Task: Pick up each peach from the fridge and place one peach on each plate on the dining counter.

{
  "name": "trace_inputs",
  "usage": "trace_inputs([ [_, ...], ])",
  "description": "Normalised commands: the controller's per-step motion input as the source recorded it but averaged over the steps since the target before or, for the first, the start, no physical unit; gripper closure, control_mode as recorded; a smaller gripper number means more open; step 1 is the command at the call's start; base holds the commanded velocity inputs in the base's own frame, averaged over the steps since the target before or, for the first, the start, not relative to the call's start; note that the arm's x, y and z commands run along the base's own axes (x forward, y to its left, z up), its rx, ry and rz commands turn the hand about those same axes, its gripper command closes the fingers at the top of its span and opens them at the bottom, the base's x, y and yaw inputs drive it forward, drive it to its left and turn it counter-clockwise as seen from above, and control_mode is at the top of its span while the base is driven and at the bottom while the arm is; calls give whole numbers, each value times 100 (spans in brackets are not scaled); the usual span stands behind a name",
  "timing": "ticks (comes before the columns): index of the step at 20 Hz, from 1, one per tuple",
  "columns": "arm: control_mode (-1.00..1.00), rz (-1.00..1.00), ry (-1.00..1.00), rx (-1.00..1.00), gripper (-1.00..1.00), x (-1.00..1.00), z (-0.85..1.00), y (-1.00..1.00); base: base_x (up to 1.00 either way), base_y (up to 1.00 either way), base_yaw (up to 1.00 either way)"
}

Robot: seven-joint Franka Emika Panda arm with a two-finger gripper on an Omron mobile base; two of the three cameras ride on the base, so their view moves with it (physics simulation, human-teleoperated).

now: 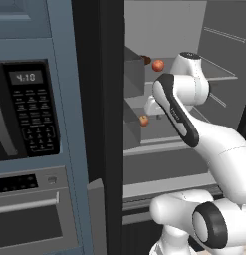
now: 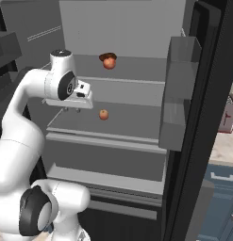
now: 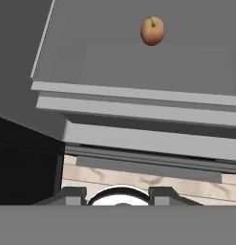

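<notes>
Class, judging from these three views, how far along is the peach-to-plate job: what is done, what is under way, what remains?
Done: only the fridge stands open. Under way: the gripper is over the middle shelf, beside the lower peach but apart from it; its jaws look open. Left: both peaches, including the upper peach, are unpicked, so both placements remain.

1. This is a home kitchen.
2. An open fridge [image 2: 118, 141] has grey shelves, door bins and two peaches [image 2: 104, 114] [image 2: 109, 63].
3. A built-in microwave [image 1: 25, 112] with a keypad stands above an oven [image 1: 30, 214] in blue-grey cabinets.
</notes>
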Motion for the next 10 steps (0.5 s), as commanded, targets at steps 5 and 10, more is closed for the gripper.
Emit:
trace_inputs([
  [5, -100, 0, -3, 0, -100, 0, -10, 2, 0, 0, 0],
  [10, -100, 0, -6, 1, -100, 0, -33, 0, 0, 0, 0],
])
